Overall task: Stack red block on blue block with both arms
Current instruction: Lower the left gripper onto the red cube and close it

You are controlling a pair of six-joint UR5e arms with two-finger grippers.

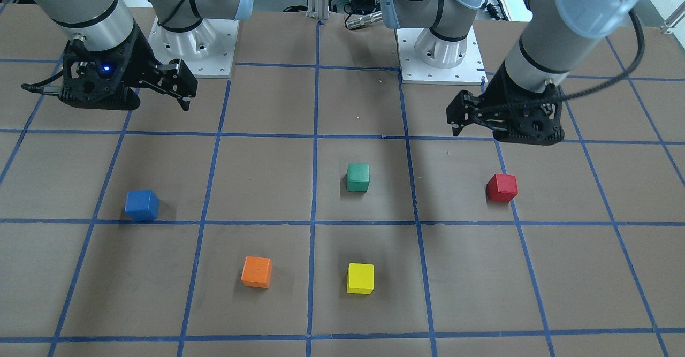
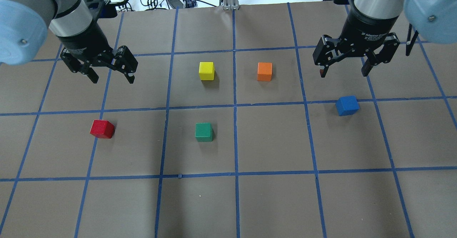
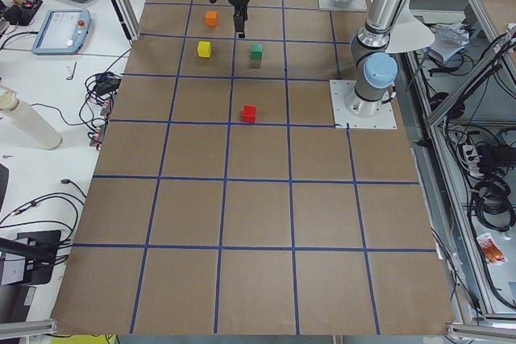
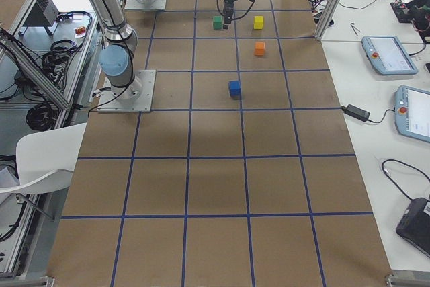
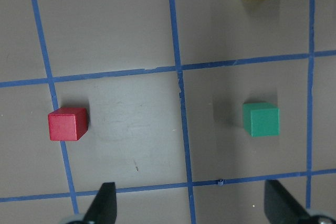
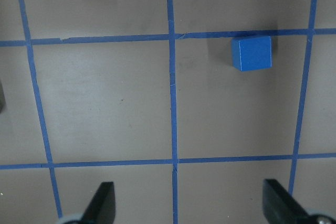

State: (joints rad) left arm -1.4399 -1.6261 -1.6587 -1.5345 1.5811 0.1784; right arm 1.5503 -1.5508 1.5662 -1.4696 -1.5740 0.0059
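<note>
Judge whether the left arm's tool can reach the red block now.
Probably yes: the left tool hangs open near the red block, which sits alone; the green block stands well apart.

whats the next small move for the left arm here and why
Probably slide the left pincer sideways until it is centred over the red block, before lowering. Its jaws hang open and empty, the left wrist view shows the block off to one side rather than between them, and the blue block lies far off by the right pincer.
</note>
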